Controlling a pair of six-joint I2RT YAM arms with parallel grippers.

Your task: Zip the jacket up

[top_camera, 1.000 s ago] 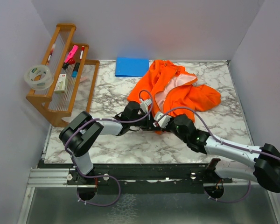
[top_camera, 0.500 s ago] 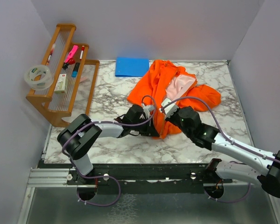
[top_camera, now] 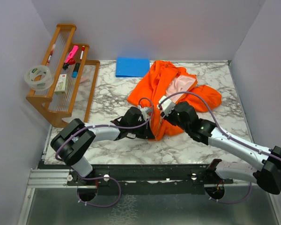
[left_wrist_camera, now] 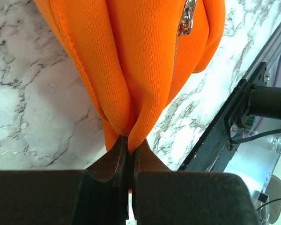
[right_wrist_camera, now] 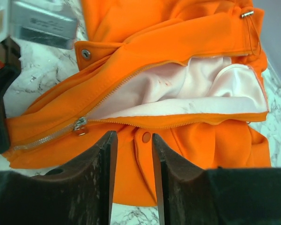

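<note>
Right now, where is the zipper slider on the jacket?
In the right wrist view, the zipper slider sits at lower left on the jacket, close beside the right gripper, where closed teeth meet the open front.

The surface (top_camera: 107,96) is white marble with grey veins. An orange jacket (top_camera: 161,82) lies crumpled on it, reaching from the far edge, right of the middle, toward the near edge, with pale pink lining showing. A flat blue rectangle (top_camera: 132,67) lies at the far edge, just beside the jacket. A wooden rack (top_camera: 42,100) stands along the left edge.
</note>
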